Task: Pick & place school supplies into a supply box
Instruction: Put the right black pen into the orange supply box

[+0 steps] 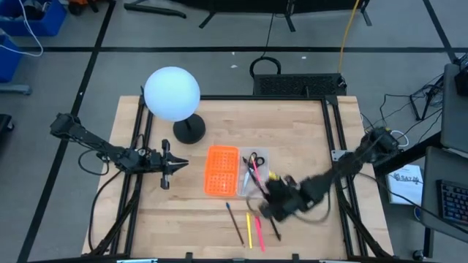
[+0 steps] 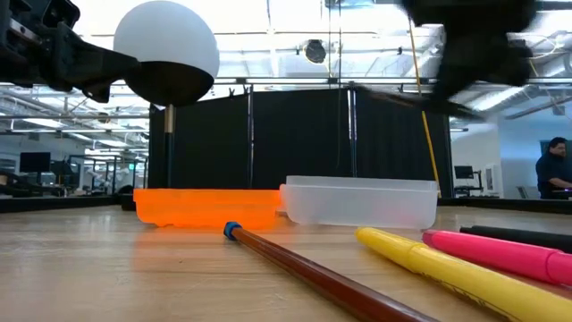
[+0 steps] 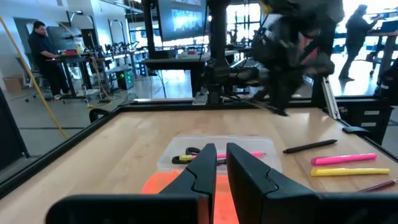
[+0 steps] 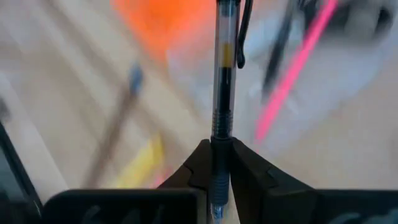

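right tool (image 4: 217, 163) w/ black pen (image 4: 223, 68) above supply box (image 1: 257, 175)

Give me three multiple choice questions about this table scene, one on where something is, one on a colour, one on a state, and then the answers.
1. Where is the white globe lamp?
A. far left part of the table
B. inside the clear box
C. near right corner

2. What colour is the lid panel joined to the clear box?
A. green
B. orange
C. blue

3. What is the right gripper doing?
A. open and empty
B. shut on scissors
C. shut on a pen

Answers:
1 A, the high view shows it there.
2 B, orange in both high and low views.
3 C, the right wrist view shows the pen clamped.
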`<state>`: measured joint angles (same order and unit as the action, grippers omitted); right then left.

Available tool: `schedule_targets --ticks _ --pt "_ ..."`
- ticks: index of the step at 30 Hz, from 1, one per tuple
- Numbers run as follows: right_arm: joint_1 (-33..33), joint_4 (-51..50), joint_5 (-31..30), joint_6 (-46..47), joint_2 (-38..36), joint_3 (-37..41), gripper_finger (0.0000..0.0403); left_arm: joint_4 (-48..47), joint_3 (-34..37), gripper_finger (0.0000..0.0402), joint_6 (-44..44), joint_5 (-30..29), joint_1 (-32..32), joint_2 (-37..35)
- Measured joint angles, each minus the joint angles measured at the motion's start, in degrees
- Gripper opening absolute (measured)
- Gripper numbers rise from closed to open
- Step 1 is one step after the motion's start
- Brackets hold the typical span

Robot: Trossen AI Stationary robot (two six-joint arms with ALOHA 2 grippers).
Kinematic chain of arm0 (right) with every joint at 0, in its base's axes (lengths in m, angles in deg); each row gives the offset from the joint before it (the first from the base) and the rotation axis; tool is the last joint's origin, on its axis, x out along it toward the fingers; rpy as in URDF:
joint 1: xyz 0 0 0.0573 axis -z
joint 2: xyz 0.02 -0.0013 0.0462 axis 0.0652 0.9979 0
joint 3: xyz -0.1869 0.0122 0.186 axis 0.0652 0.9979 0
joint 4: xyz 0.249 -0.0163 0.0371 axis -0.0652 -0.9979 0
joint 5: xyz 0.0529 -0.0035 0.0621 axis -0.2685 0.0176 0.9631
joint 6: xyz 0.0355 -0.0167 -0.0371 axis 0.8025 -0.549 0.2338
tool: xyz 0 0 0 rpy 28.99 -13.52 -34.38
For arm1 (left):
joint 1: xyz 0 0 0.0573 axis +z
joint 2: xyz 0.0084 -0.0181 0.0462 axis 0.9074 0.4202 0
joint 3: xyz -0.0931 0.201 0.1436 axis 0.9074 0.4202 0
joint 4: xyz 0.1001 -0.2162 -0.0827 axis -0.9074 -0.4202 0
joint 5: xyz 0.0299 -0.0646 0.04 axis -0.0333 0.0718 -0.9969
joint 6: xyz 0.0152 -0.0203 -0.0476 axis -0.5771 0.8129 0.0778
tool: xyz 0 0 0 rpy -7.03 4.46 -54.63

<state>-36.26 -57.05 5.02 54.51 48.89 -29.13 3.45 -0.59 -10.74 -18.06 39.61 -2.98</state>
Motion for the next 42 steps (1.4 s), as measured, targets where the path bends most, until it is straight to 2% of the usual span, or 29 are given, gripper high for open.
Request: schedule_targets --ticks 3,8,12,20,35,42 --pt "6.07 5.55 1.58 -1.97 -0.64 -0.11 0.0027 -0.07 0.0 0.0047 -0.04 0.0 0.0 0.0" --pt "16.0 13.82 10.46 -7.27 0.27 -0.13 0.0027 -0.24 0.0 0.0047 -0.8 0.0 0.0 0.0" --pt "20.01 16.16 14.89 -6.86 2.33 0.91 0.0027 -0.77 0.0 0.0047 0.0 0.02 0.0 0.0" --pt "22.17 18.64 20.3 -4.1 6.02 5.02 0.0027 -2.54 0.0 0.0047 0.11 0.04 0.0 0.0" --pt "24.72 23.74 20.15 -5.86 7.06 10.71 0.003 -1.62 -0.04 0.0047 0.57 0.08 0.0 0.0" --pt "24.68 25.65 20.33 -5.42 7.05 10.75 0.0121 -1.76 -0.04 0.0047 1.15 0.11 0.0 0.0"
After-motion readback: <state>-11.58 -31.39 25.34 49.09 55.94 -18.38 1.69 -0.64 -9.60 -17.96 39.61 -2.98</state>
